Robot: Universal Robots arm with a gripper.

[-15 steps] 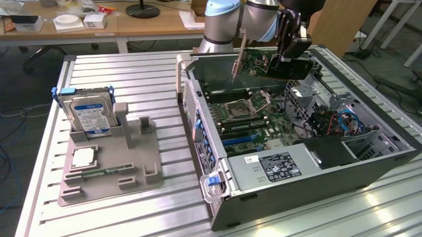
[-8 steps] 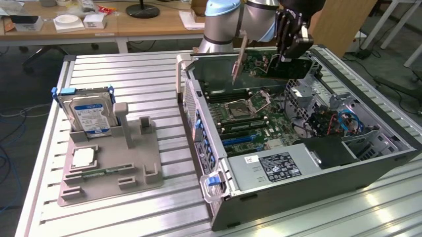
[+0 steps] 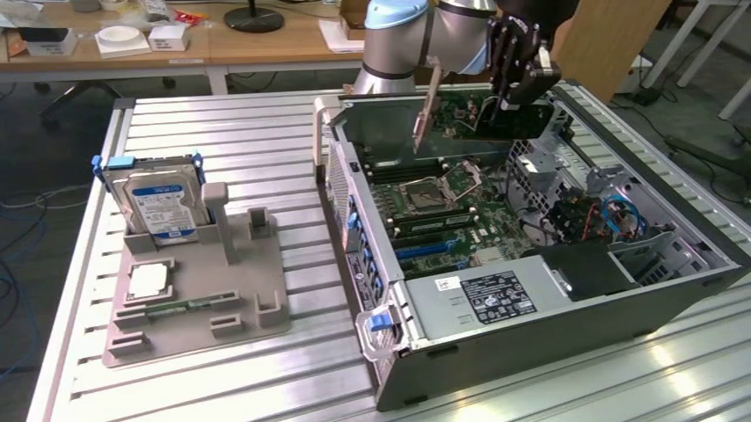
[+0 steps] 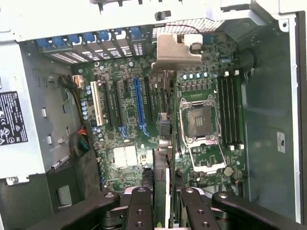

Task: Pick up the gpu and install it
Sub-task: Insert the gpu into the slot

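1. Surface point(image 3: 235, 132): slatted metal. The grey tray point(image 3: 235, 290) sits at 9 o'clock from the case point(image 3: 657, 290), apart from it.
2. On the tray, the drive point(image 3: 158, 198) stands on edge at the tray's 11 o'clock corner. A pale square chip point(image 3: 149, 281) lies flat at 6 o'clock from the drive. A green memory stick point(image 3: 176, 309) lies flat just past the chip, further toward 6 o'clock.
3. The case lies on its side with the open face up. The board point(image 3: 452, 224) is exposed, with the socket point(image 3: 420, 195) about mid-board. The PSU point(image 3: 493, 294), with a black label, is at 6 o'clock from the socket. The blue cables point(image 3: 616, 215) are at 3 o'clock from it.
4. The gpu point(image 3: 487, 123) is off the surface, in the air over the far end of the case, roughly 1 o'clock from the socket. The card is held on edge. Its bracket point(image 3: 428, 101) hangs at the card's 9 o'clock end. It is not in any slot.
5. Claw point(image 3: 516, 98): partway closed and clamped on the gpu, one finger on each face.
6. Wrist view: the gpu point(image 4: 160, 167) shows edge-on between the fingers point(image 4: 139, 206) of the claw point(image 4: 164, 191), with the bracket point(image 4: 177, 48) at the far end. The board point(image 4: 120, 158) is below. The card's line falls between the blue slot point(image 4: 139, 105) and the socket point(image 4: 199, 122).
7. The arm point(image 3: 405, 35) comes in from 12 o'clock, over the case's far wall.
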